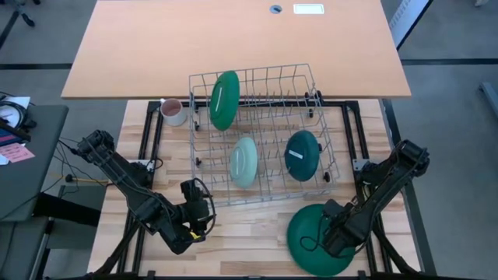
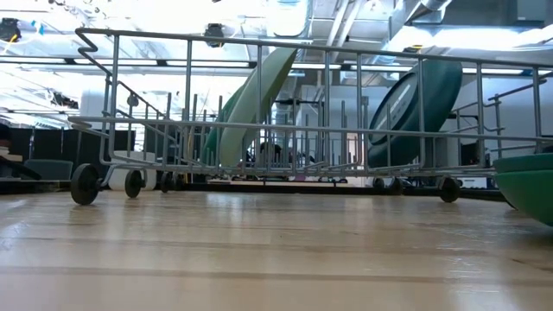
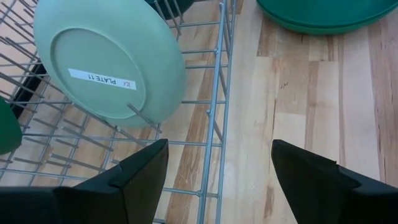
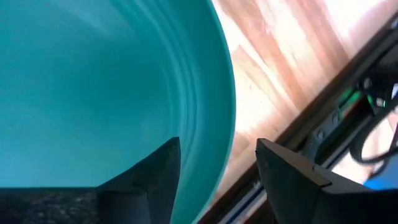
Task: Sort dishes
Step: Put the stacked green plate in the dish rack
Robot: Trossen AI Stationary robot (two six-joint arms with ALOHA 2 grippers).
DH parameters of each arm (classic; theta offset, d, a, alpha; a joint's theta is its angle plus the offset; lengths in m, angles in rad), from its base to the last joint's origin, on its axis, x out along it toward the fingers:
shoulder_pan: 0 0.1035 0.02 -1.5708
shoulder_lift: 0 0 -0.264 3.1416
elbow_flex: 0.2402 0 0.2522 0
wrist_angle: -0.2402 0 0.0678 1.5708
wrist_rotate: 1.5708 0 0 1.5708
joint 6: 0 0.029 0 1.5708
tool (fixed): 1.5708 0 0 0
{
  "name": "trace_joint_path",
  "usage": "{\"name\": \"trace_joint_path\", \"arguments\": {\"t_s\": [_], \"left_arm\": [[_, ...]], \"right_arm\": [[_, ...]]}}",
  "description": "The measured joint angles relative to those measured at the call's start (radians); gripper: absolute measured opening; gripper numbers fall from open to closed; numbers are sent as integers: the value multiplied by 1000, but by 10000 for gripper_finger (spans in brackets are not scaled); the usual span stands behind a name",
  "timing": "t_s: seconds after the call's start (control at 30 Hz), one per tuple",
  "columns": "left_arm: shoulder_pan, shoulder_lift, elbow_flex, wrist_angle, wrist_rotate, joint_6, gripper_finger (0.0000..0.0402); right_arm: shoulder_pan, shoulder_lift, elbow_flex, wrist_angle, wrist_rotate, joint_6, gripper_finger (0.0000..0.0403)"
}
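Note:
A wire dish rack stands mid-table. In it, on edge between the tines, are a large dark green plate, a pale mint plate and a dark teal plate. Two large dark green plates lie stacked on the table near the right front. My right gripper is open over the stack's rim. My left gripper is open and empty by the rack's near left corner. My right gripper's open fingers straddle the top plate's rim, one finger over the plate's inside and one outside it. Whether either finger touches the plate, I cannot tell. The plate lies flat on the stack.
A pinkish-white mug stands outside the rack's far left corner. The rack's near wire wall runs just ahead of my left fingers. Bare wooden tabletop lies between the two grippers. A black frame rail runs beside the stack.

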Motion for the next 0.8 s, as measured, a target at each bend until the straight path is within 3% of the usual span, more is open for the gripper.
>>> {"name": "trace_joint_path", "arguments": {"t_s": [0.2,0.43,0.63,0.8], "left_arm": [[0,0,0,-1,0,14,278],[-1,0,0,-1,-2,-12,278],[1,0,-1,32,-3,-67,278],[8,0,-1,90,-3,0,278]], "right_arm": [[-33,5,-20,0,-54,5,252],[-40,5,-28,2,-53,-41,255],[-26,6,-28,32,49,-63,256],[-4,6,-46,40,82,-29,256]]}}
